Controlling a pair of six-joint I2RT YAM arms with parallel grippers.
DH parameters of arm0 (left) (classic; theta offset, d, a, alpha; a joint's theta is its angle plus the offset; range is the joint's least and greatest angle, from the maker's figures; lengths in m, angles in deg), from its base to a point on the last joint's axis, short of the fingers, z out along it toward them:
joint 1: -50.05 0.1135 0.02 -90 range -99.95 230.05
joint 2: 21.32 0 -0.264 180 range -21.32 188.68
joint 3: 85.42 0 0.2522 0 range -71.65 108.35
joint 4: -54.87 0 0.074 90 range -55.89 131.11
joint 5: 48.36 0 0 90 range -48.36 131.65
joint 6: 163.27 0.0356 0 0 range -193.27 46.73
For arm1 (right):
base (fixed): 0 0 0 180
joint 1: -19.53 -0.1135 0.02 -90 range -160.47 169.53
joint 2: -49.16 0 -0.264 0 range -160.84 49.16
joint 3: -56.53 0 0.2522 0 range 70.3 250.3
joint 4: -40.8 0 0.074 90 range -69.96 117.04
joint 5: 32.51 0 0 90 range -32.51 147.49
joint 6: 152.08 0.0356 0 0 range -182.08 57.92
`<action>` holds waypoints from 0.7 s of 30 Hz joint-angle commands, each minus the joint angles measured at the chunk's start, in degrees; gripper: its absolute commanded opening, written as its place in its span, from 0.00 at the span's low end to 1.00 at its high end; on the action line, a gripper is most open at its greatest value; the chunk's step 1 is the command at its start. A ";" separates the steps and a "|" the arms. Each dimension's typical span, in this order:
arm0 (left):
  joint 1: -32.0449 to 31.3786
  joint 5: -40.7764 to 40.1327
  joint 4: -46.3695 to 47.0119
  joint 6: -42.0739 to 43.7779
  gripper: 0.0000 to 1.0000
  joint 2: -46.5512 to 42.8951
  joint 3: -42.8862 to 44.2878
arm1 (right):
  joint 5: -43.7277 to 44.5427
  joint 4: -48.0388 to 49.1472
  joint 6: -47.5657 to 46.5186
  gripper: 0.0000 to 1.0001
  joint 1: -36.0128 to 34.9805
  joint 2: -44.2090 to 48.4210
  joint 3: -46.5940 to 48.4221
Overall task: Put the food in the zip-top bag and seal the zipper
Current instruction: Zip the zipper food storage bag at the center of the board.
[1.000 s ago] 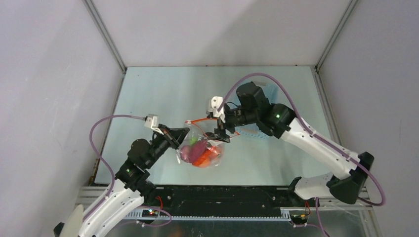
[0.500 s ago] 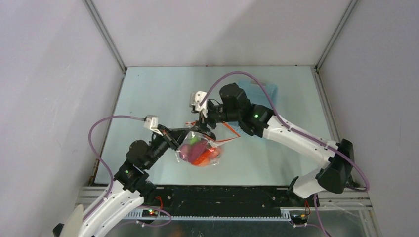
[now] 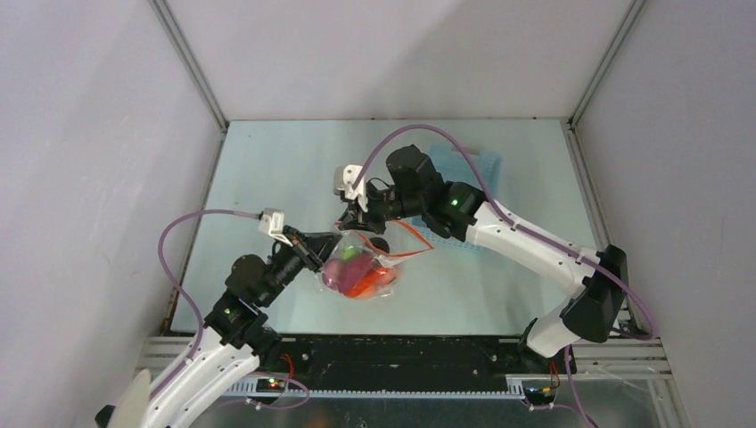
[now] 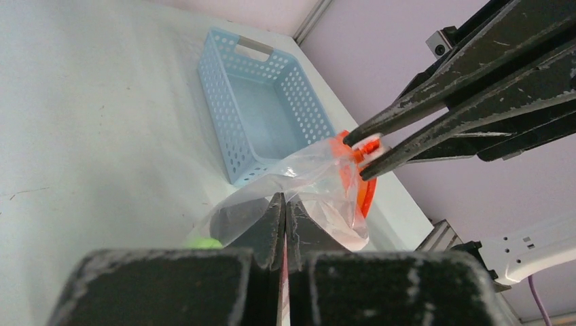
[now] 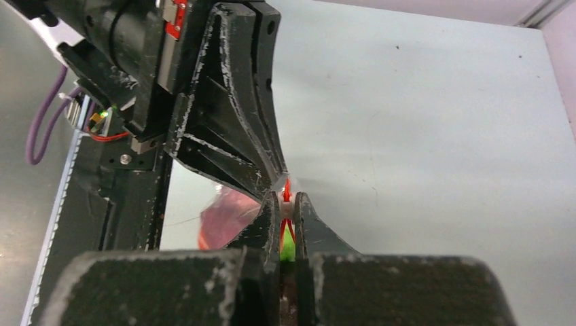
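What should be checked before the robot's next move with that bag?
1. Food inside the zip-top bag: ok, colours show through the plastic.
2. Left gripper shut on the bag's plastic: ok.
3. Right gripper pinching the zipper: ok.
4. Zipper sealed along its full length: cannot tell.
5. No food left in the blue basket: ok, none seen in the left wrist view.
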 commanded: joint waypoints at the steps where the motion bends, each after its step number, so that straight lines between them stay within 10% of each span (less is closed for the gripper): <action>1: -0.47 2.32 3.26 1.50 0.00 -0.46 2.43 | -4.50 -4.08 -1.51 0.00 -0.85 -0.25 3.59; 3: -0.47 3.20 2.80 2.14 0.14 -0.22 2.87 | -4.73 -4.43 -1.47 0.00 -1.06 -0.39 3.80; 6: -0.46 3.44 2.46 3.89 0.71 0.56 3.24 | -5.55 -4.98 -1.62 0.00 -1.20 -0.70 4.55; 8: -0.44 3.25 3.49 5.36 0.83 1.67 3.34 | -6.42 -5.47 -1.94 0.00 -1.22 -0.85 4.97; 13: -0.46 8.42 3.93 11.91 0.81 4.75 4.29 | -8.57 -7.27 -2.46 0.00 -1.09 -0.94 6.04; 21: -0.45 16.31 3.15 16.45 0.46 4.72 4.80 | -13.24 -13.58 -2.75 0.00 0.60 -3.65 10.72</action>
